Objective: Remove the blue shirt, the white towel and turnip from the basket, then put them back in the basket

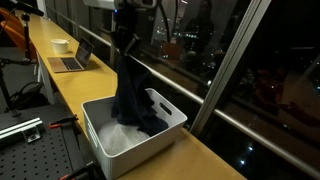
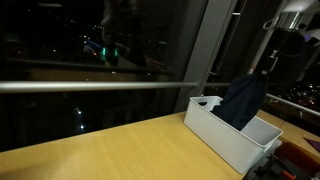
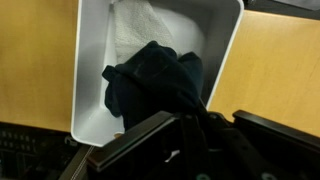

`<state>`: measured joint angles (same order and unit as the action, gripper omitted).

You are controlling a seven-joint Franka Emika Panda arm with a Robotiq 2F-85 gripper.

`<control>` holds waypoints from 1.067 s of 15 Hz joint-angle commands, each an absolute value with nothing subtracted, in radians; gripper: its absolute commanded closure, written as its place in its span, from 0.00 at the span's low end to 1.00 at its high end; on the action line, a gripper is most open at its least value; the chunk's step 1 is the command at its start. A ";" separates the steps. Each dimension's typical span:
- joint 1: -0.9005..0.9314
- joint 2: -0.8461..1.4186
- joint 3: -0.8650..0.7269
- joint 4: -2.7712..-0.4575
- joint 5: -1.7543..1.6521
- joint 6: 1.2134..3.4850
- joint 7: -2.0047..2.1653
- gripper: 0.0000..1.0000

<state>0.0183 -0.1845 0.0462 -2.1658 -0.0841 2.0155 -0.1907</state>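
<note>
Our gripper (image 1: 125, 48) pinches the blue shirt (image 1: 132, 100) by its top, so the shirt hangs with its hem still inside the basket (image 1: 100, 140) at the table's room-side edge. The white towel (image 3: 140, 30) lies inside, and we see no turnip.

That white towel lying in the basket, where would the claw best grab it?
Pinch a raised wrinkle of the white towel from straight above, clear of the hanging blue shirt: the towel lies crumpled on the basket floor, and the walls block sideways approaches.
</note>
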 commanded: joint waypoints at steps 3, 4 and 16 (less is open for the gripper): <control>0.132 -0.181 0.199 -1.921 -0.270 1.747 -0.087 0.99; 0.155 -0.175 0.229 -1.878 -0.297 1.709 -0.073 0.99; 0.304 0.016 0.412 -1.328 -0.450 1.365 -0.034 0.99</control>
